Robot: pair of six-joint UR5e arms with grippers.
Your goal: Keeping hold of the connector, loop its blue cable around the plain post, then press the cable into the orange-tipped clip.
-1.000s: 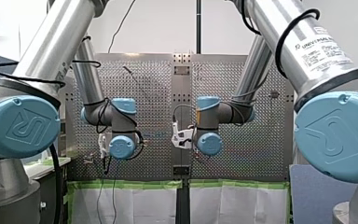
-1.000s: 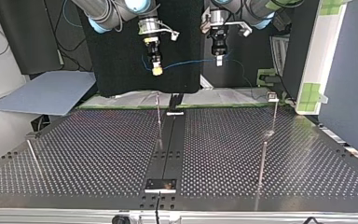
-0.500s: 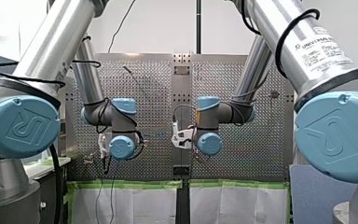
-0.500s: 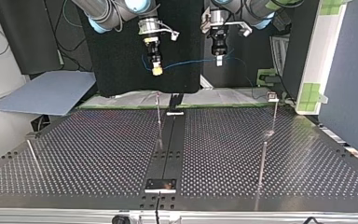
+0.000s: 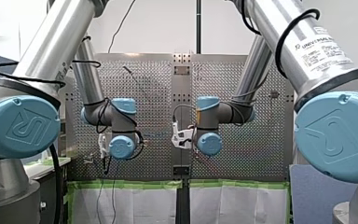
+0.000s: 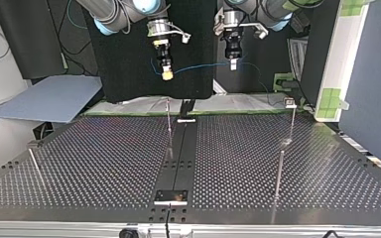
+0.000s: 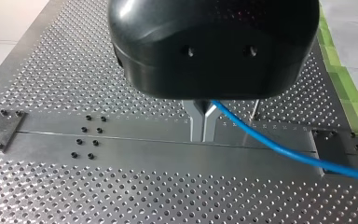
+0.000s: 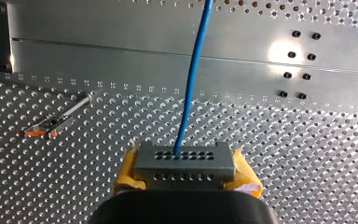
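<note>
Top view: perf. table (image 6: 104, 163), green tape (image 6: 330, 101)

Perforated table (image 7: 74, 70) sat under the left gripper (image 7: 203, 133). Smooth centre rail (image 7: 121, 144) with black screws (image 7: 80, 141) ran directly below it. Green tape (image 7: 349, 98) edged the table off to one side.

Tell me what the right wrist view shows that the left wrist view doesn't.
Only the right wrist view: the grey connector held between my right gripper's yellow pads, and the orange-tipped clip off to one side of it. Only the left wrist view: my left gripper's metal fingers closed on the blue cable. Both: that cable and the perforated table.
</note>
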